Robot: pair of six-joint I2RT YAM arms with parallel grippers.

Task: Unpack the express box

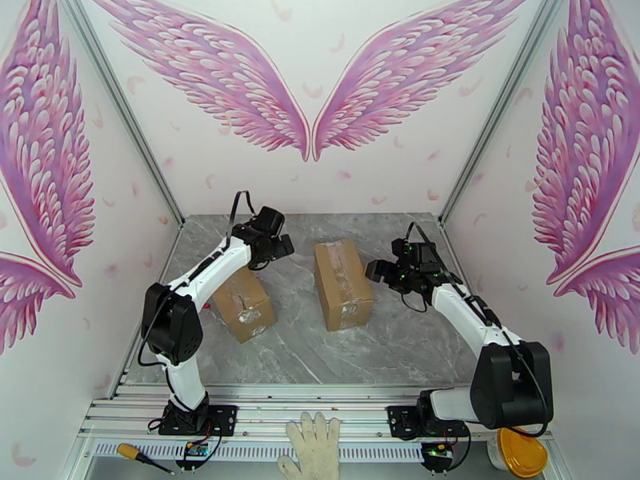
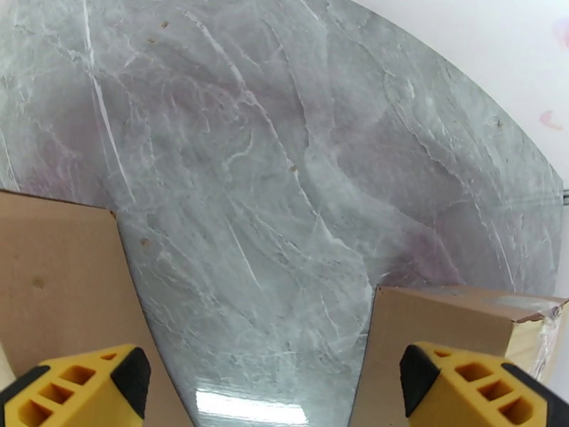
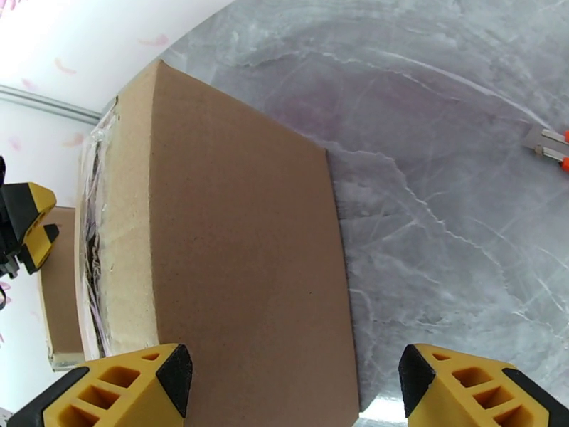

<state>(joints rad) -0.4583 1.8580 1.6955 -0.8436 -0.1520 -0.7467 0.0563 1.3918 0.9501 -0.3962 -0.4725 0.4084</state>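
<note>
Grey marble tabletop (image 1: 416, 346), pink-winged walls (image 1: 312, 42) — left gripper (image 2: 274, 378) and right gripper (image 3: 295, 378) gape empty; centre box (image 1: 342, 283), left box (image 1: 244, 304) apparently taped shut.

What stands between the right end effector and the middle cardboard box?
Nothing visible does. The open right end effector is directly beside the right side of the middle cardboard box, and no object lies between them.

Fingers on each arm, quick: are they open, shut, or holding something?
Left arm's fingers: open, holding nothing.
Right arm's fingers: open, holding nothing.
</note>
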